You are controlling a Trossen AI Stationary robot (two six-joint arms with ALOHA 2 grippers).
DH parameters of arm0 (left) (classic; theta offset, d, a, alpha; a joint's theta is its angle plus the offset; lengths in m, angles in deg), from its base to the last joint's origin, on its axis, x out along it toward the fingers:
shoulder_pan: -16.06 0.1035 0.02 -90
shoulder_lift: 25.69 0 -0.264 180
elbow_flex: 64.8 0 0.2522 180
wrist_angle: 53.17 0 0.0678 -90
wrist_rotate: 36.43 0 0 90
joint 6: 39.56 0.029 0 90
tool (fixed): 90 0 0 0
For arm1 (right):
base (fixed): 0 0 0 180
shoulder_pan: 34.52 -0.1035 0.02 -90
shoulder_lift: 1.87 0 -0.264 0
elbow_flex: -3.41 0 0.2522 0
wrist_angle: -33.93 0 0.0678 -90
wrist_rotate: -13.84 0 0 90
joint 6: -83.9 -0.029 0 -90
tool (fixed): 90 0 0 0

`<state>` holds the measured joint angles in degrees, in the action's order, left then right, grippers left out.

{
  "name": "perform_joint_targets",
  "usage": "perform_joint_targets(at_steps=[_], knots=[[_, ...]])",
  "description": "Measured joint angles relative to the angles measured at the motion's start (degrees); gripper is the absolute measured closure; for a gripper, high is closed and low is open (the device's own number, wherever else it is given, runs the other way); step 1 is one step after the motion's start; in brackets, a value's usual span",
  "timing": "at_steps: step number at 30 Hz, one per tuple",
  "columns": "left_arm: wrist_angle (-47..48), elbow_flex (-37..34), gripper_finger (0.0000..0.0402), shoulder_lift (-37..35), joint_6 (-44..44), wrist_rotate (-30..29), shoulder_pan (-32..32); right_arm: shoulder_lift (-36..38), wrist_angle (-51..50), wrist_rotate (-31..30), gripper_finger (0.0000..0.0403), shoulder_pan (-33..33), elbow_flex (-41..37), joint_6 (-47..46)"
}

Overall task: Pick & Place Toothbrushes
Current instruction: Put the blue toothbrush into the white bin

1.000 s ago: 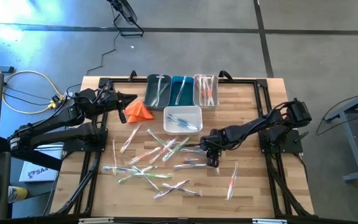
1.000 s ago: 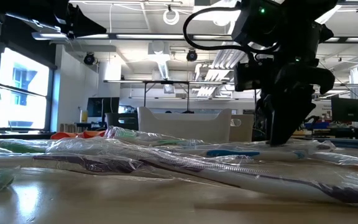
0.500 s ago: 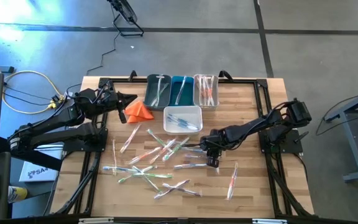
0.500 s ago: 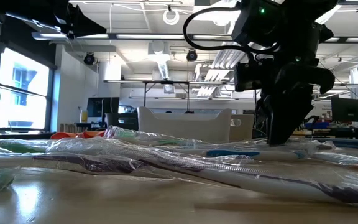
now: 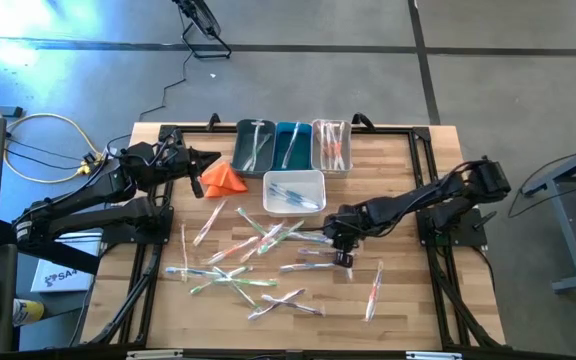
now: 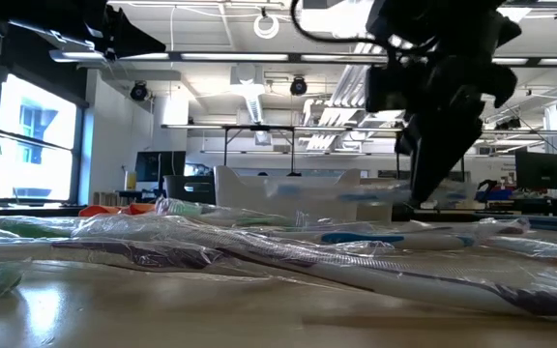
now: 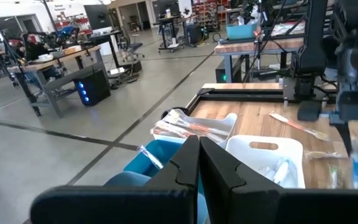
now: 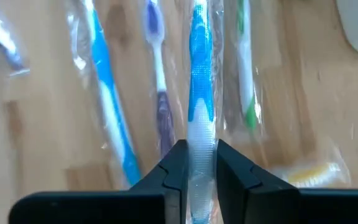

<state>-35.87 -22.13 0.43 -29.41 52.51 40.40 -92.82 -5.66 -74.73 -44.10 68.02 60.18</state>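
Now lifted clear of the toothbrushes (image 5: 233, 262): blue toothbrush (image 8: 199, 93) clamped in right gripper (image 8: 194, 163), ready for binning; left gripper (image 7: 199, 163) closed, idle.

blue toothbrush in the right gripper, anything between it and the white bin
Nothing visible. The right gripper is shut on the blue toothbrush and holds it above the pile. The white bin sits just beyond, with only bare table and loose wrapped toothbrushes lying flat below the path.
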Motion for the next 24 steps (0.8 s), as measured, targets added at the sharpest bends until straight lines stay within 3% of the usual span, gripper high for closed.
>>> perform_joint_targets(at_steps=[7, 15, 24], knots=[[-0.01, 0.0, 0.0394, -0.01, 0.0, 0.01, 0.01, 6.23, -0.69, -0.72, 0.0358, 0.74, 0.31, -0.37], [-0.06, 0.0, 0.0394, 0.01, 0.0, 0.0, -0.01, 12.83, 5.35, -7.39, 0.0358, 2.49, 0.26, -1.56], [-0.03, 0.0, 0.0394, 0.01, 0.0, 0.02, 0.01, 13.17, 16.51, -12.41, 0.0358, 6.55, 0.31, 5.14]])
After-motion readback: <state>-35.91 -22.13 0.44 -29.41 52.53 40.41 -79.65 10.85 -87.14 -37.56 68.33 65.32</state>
